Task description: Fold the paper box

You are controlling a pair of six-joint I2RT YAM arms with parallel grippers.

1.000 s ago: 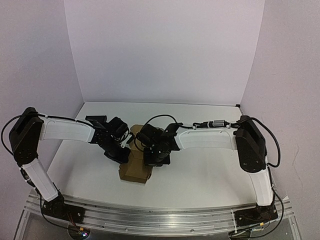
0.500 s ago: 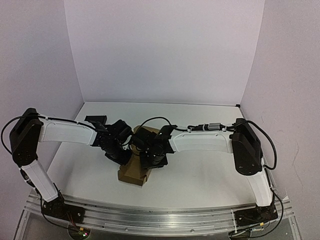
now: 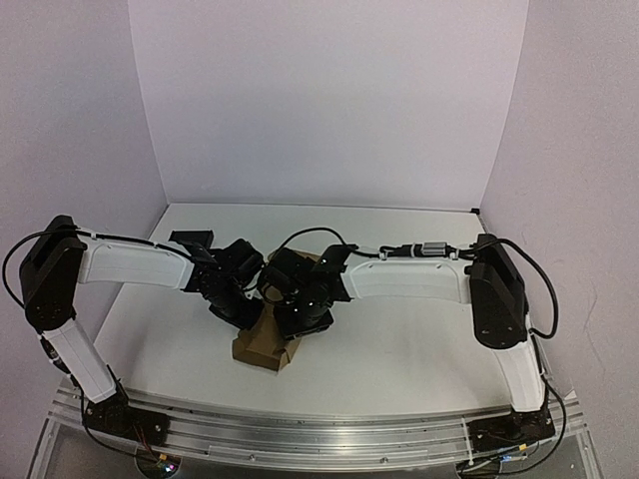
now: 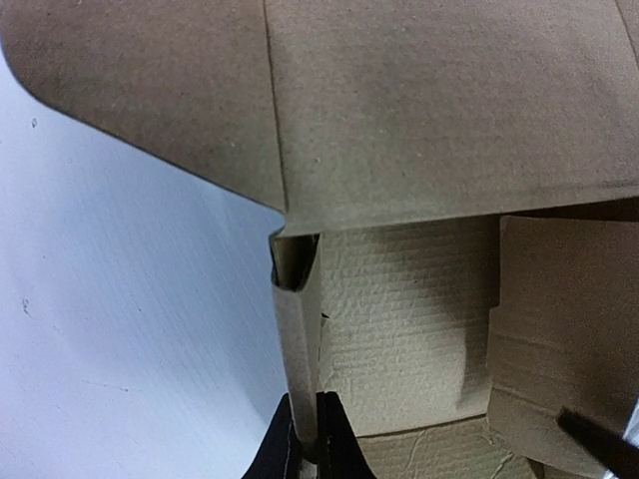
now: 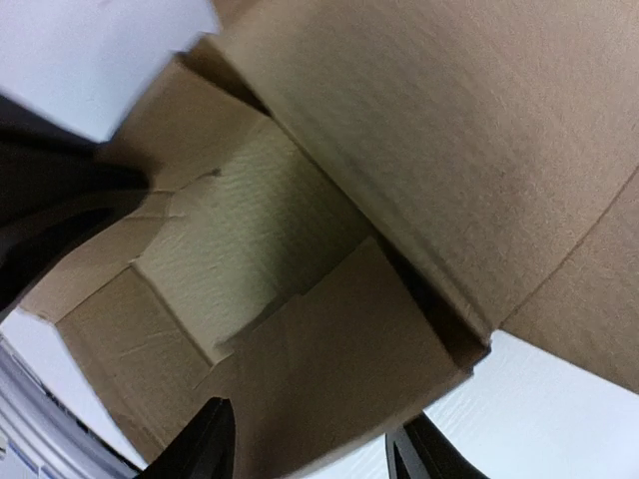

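**Paper box (image 3: 262, 345) of plain brown cardboard: walls raised, lid not yet shut**

In the top external view, the small squarish box is seen near the front middle of the white worktop (image 3: 399, 349). It is partly covered by the black left claw (image 3: 243, 307) and the black right claw (image 3: 303, 317). The stand of their jaws cannot be told from here.

In the left wrist view, the left claw (image 4: 308, 454) is seen clamped on a thin upright side wall (image 4: 295, 349) of the box. A floor and raised walls are shown, and a broad lid flap (image 4: 449, 110) stands open above them.

In the right wrist view, the right claw (image 5: 315, 454) is seen with its fingers apart. A loose inner flap (image 5: 329, 369) lies just beyond them, and no grip on it is shown.

The folding is judged about half done. The inner flaps remain to be tucked in and the lid closed.
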